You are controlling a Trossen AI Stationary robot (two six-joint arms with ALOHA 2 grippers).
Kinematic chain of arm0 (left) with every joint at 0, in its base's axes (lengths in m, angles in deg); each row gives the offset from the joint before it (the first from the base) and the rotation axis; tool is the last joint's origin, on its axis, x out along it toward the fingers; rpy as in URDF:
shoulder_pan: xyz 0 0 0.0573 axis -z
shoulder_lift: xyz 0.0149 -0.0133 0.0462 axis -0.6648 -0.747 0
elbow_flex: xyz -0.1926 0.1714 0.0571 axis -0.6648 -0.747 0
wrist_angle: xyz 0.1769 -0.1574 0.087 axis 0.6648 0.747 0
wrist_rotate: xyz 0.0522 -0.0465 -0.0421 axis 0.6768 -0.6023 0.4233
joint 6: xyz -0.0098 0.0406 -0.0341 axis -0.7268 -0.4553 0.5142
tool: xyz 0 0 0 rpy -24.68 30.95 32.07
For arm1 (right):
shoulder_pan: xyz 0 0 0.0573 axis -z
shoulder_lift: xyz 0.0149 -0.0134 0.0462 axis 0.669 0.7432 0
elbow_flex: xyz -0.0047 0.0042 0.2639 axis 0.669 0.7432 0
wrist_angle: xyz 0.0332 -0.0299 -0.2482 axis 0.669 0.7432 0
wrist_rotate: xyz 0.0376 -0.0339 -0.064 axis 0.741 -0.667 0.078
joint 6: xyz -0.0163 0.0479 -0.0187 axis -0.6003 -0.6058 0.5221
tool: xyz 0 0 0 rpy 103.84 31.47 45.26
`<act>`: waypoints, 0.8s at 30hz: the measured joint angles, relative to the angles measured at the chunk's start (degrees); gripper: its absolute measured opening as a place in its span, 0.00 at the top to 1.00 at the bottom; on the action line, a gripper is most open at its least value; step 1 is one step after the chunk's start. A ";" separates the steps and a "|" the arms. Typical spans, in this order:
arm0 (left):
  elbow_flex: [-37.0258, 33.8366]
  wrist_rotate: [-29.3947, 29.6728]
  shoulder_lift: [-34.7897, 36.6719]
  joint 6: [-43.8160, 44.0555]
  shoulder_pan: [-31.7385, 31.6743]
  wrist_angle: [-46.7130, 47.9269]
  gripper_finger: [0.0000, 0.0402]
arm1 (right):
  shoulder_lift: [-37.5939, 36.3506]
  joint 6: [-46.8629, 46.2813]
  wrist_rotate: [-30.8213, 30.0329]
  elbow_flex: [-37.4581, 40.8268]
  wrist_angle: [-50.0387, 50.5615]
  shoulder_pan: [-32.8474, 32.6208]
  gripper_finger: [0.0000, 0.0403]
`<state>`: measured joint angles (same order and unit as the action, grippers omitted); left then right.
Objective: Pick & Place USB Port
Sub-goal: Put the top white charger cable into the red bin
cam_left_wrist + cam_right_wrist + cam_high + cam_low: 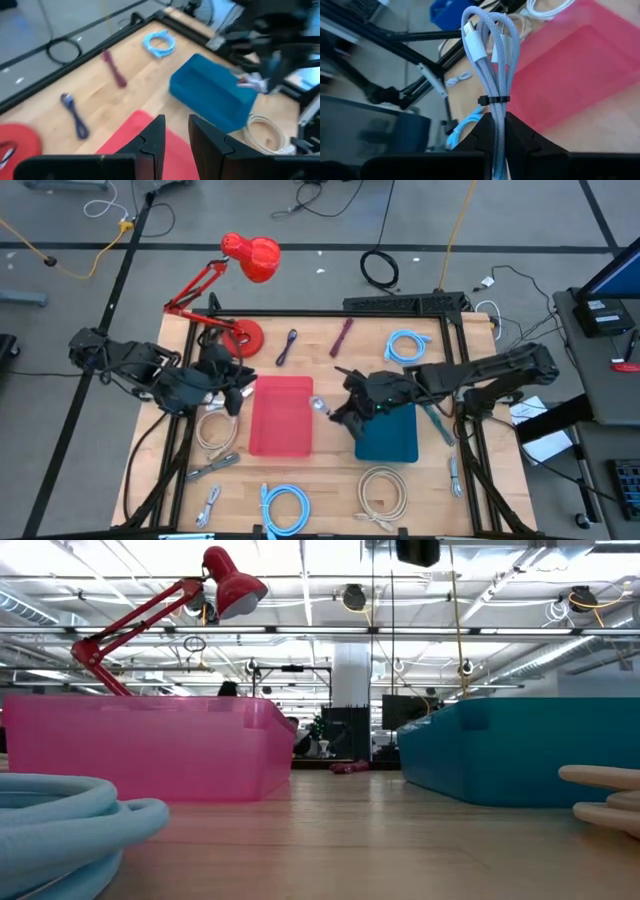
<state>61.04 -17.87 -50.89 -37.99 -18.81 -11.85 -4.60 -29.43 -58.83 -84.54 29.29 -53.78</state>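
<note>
The USB cable is a pale blue-white braided bundle (pixel 492 65) bound by a black tie, with its two plugs at the free end. My right gripper (pixel 338 412) is shut on it, between the pink bin (pixel 282 420) and the blue bin (pixel 392 435); the bundle (pixel 320 406) shows over the pink bin's right rim. My left gripper (pixel 236 388) hovers at the pink bin's left rim, open by a narrow gap (pixel 175 142) with nothing in it. The low view shows both bins but neither gripper. My right gripper pinches the bundle between its two fingers at the lower end (pixel 495 122), just below the black tie (pixel 495 99). The bundle runs along the fingers and sticks straight out past their tips, plugs (pixel 476 46) foremost. It is lifted clear of table and bins.
A red desk lamp (pixel 245 260) stands at the far left. Coiled cables lie around the bins: blue (pixel 405 345), beige (pixel 382 490), blue (pixel 285 505), beige (pixel 215 430), plus a maroon (pixel 342 337) and a dark blue one (pixel 288 345). A black frame borders the table.
</note>
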 joint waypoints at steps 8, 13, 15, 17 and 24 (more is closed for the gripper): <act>0.00 2.80 0.02 16.91 -2.03 11.67 0.78 | 12.17 9.96 -3.73 -18.89 -0.61 0.12 0.97; 0.00 3.04 0.04 18.14 -0.44 11.16 0.78 | 22.58 27.14 -8.42 -28.82 0.22 0.85 0.97; 0.00 3.05 0.04 18.26 0.51 10.54 0.78 | 26.07 33.94 -7.07 -32.23 0.33 1.25 0.97; 0.00 3.05 0.02 19.23 1.60 10.54 0.78 | 29.07 40.49 -3.94 -34.93 0.98 1.83 0.97; 0.00 4.32 0.02 21.82 6.60 10.60 0.78 | 34.07 60.21 0.51 -37.13 8.84 3.76 0.97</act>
<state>61.04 -13.55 -50.87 -16.17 -12.20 -1.25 29.47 30.78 -58.32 -121.67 38.13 -50.02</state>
